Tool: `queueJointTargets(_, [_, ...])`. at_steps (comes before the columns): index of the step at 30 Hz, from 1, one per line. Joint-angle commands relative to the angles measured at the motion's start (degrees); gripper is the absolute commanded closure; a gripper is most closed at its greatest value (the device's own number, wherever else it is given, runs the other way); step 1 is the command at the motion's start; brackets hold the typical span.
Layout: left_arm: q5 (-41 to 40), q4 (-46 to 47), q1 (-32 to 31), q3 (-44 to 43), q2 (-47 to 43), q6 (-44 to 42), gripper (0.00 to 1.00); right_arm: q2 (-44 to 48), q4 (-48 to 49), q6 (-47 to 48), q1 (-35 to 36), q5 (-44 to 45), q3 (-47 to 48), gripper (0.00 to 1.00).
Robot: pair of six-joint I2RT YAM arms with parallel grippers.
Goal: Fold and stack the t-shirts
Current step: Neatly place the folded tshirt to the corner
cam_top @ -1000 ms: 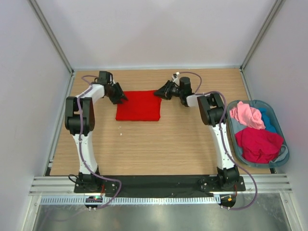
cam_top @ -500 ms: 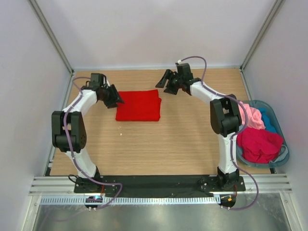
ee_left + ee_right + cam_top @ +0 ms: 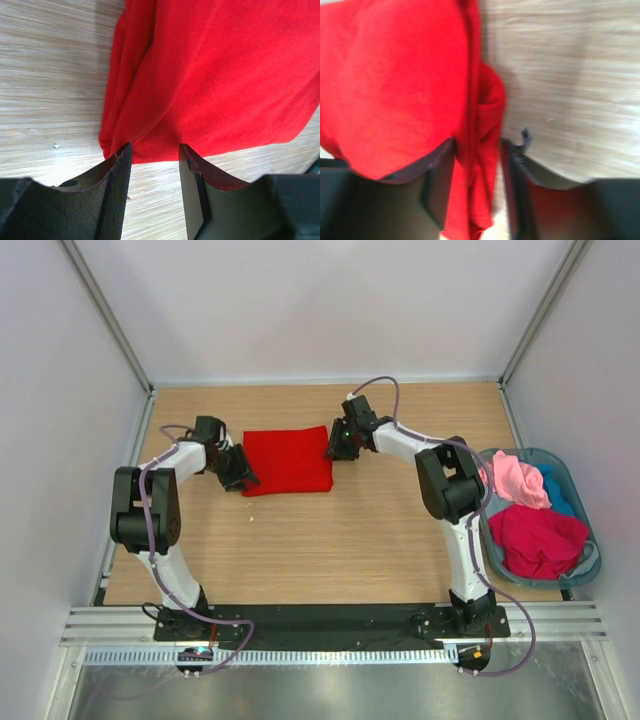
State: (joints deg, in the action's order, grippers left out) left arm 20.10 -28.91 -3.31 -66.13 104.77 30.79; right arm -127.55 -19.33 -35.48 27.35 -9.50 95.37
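**A:** Where does your red t-shirt (image 3: pixel 288 460) lie?

**B:** Folded into a flat rectangle in the middle of the table (image 3: pixel 350 540), toward 12 o'clock from your arm bases.

**A:** And your left gripper (image 3: pixel 240 478)?

**B:** It's at the shirt's 8 o'clock corner. Your wrist view shows its fingers (image 3: pixel 116 190) spread, with the folded hem just reaching between their tips. Nothing is pinched.

**A:** Your right gripper (image 3: pixel 335 448)?

**B:** At the middle of the shirt's 3 o'clock edge. Its fingers (image 3: pixel 437 185) stand apart and straddle the bunched side edge. The view is blurred, but you can see a thin strip of table between the cloth and one finger.

**A:** The other shirts?

**B:** They're heaped in the basket (image 3: pixel 597 558) at the table's 3 o'clock edge, well apart from the red one. The pink shirt (image 3: pixel 512 480) lies toward 12 o'clock, the teal shirt (image 3: pixel 560 490) beside it at 2, and the crimson shirt (image 3: pixel 535 538) toward 6.
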Motion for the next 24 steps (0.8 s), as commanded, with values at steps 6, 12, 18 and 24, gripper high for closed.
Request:
queueJointTargets(6, [-1.9,-4.1,0.1,-2.2,-1.7,-0.3,0.55,0.9,12.0,4.6,-4.1,-10.0,-5.3,0.77])
queueJointTargets(12, [-3.7,-9.8,0.1,-9.2,-3.4,0.3,0.53,-0.8,15.1,5.4,-5.7,-19.1,-1.2,0.8])
queueJointTargets(18, [-6.2,-13.1,0.1,-9.7,-3.8,-2.8,0.52,-1.0,9.9,4.2,-5.8,-20.0,2.4,0.46])
queueJointTargets(24, [-5.2,-11.7,0.7,-8.1,-2.2,-4.9,0.53,5.1,1.8,2.9,-4.9,-17.3,-1.1,0.48])
